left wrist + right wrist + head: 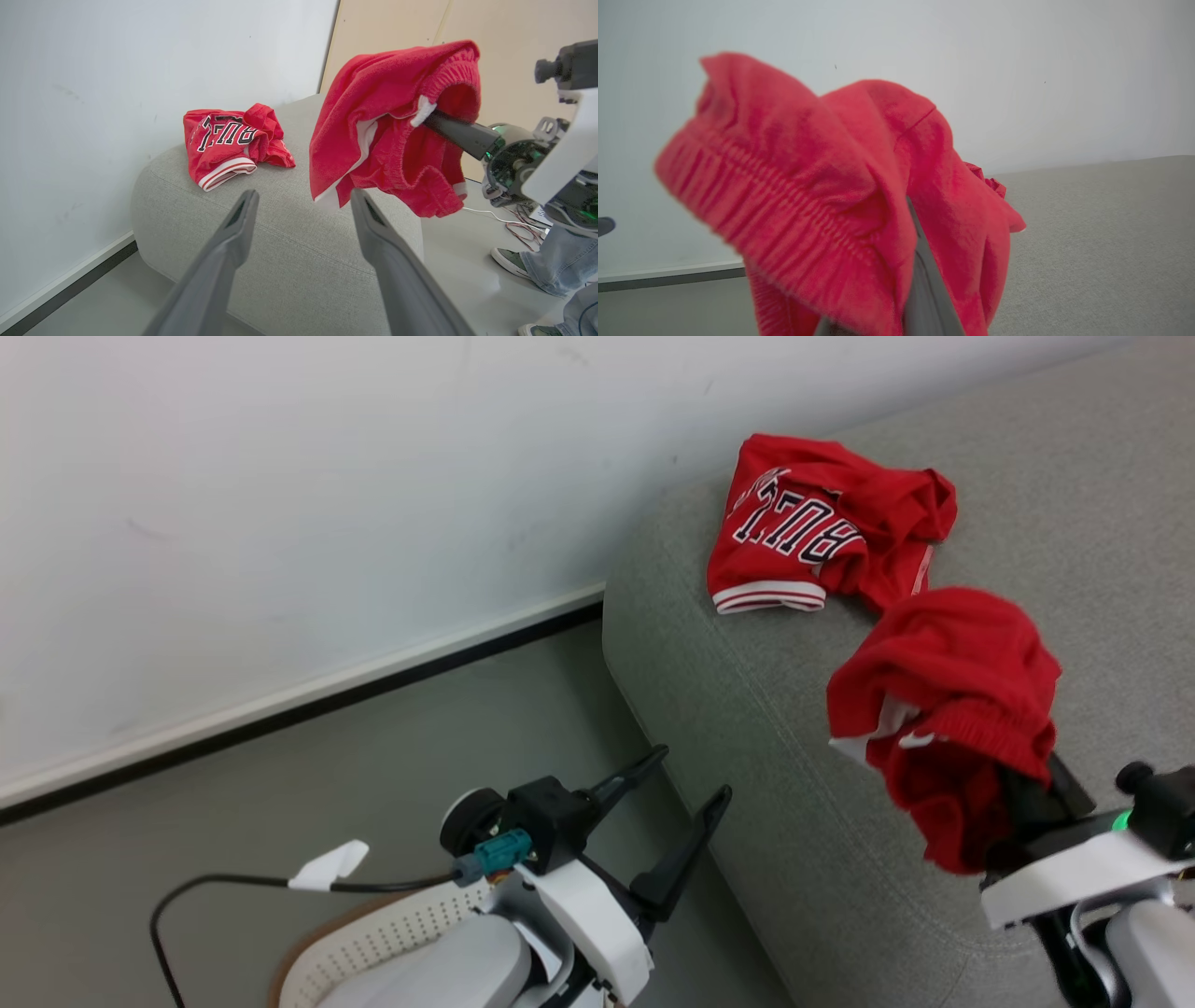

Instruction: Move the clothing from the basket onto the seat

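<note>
Red garment (943, 709) hangs pinched in R gripper (444, 126) over seat (747, 709), lettered jersey (803, 532) beyond its tips. L gripper (693, 773) spread wide; basket (373, 933) under its wrist.

1. The bunched red fleecy cloth garment (943, 709) is soft, fuzzy and matt, with a ribbed elastic waistband.
2. The red jersey with black lettering (822, 527) is thinner, smoother cloth with ribbed knit trim.
3. The large grey upholstered seat (747, 728) wears coarse, matt woven fabric.
4. The cream-white perforated plastic basket (392, 933) looks smooth and faintly glossy.
5. The left gripper (693, 772) has long dark fingers (677, 863) of matt, hard-looking plastic.
</note>
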Controlling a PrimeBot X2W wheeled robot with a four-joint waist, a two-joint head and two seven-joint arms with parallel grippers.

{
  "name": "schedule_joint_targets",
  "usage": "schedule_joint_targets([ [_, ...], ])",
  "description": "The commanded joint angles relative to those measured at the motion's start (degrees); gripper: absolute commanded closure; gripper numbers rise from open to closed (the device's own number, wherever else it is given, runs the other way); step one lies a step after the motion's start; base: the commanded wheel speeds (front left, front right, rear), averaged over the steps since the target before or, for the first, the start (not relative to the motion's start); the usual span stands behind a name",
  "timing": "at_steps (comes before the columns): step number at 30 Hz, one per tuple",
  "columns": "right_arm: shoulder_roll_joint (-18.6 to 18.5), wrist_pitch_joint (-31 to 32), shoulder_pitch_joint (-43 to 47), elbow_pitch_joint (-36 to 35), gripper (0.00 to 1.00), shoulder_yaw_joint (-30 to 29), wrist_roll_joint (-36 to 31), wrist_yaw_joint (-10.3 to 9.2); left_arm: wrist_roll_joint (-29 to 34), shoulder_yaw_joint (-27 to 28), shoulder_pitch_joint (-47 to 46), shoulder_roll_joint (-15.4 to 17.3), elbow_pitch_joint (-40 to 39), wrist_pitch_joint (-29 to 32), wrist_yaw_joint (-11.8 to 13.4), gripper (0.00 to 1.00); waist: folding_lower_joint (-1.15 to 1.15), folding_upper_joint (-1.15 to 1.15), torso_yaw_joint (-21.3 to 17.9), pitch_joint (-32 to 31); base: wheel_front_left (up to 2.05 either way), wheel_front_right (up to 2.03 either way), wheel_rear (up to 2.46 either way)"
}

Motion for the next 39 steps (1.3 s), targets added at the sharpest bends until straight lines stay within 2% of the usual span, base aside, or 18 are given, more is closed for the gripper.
schedule_joint_targets([
  [1, -0.1, 0.0, -1.9, -0.3, 1.00, -1.1, 0.4, -0.15, 1.1, -0.1, -1.2, 0.8, -0.5, 0.6, -0.1, 0.00, 0.00, -0.01, 0.1, 2.3, 0.00, 0.00, 0.00],
  [7, -0.9, 0.0, -8.3, 1.5, 1.00, -6.8, 2.6, -0.15, 2.2, 0.0, -4.8, 2.7, -2.9, 3.1, 0.0, 0.00, 0.00, -0.01, 2.6, 10.7, 0.00, 0.00, 0.00],
  [14, -5.9, 0.0, -17.9, 8.4, 1.00, -14.5, 4.3, -0.15, 4.5, -0.1, -8.9, 5.3, -7.1, 6.6, 0.2, 0.00, 0.00, -0.01, 6.5, 22.3, 0.00, 0.00, 0.00],
  [19, -9.7, 0.0, -23.9, 14.8, 1.00, -16.9, 6.2, -0.15, 5.2, 0.5, -11.4, 7.3, -9.4, 8.4, 0.5, 0.00, 0.00, -0.01, 8.7, 28.3, 0.00, 0.00, 0.00],
  [26, -14.0, 5.0, -30.4, 25.0, 1.00, -14.9, 8.2, -0.15, 5.7, 1.0, -13.4, 7.6, -10.8, 8.4, 0.8, 0.00, 0.00, -0.01, 10.9, 32.6, 0.00, 0.00, 0.00],
  [31, -16.1, 12.9, -33.9, 31.3, 1.00, -9.9, 8.7, -0.15, 5.7, 0.9, -13.9, 7.2, -10.0, 7.6, 0.9, 0.00, 0.00, -0.01, 12.3, 33.7, 0.00, 0.00, 0.00],
  [36, -17.4, 19.8, -35.5, 34.5, 1.00, -4.8, 11.0, -0.15, 4.9, 0.7, -13.7, 6.5, -8.5, 6.2, 0.8, 0.00, 0.00, -0.01, 13.1, 32.3, 0.00, 0.00, 0.00],
  [37, -17.4, 20.1, -35.5, 34.7, 0.75, -4.2, 11.3, -0.15, 4.7, 0.7, -13.6, 6.5, -8.2, 5.8, 0.8, 0.00, 0.00, -0.01, 13.2, 31.9, 0.00, 0.00, 0.00],
  [38, -17.6, 20.3, -35.5, 35.0, 0.75, -3.7, 11.7, -0.15, 4.6, 0.7, -13.4, 6.5, -7.8, 5.6, 0.8, 0.00, 0.00, -0.01, 13.1, 31.4, 0.00, 0.00, 0.00],
  [39, -17.9, 20.5, -35.3, 35.0, 0.11, -3.1, 12.1, -0.15, 4.4, 0.7, -13.2, 6.4, -7.5, 5.3, 0.8, 0.00, 0.00, -0.01, 13.1, 30.8, 0.00, 0.00, 0.00],
])
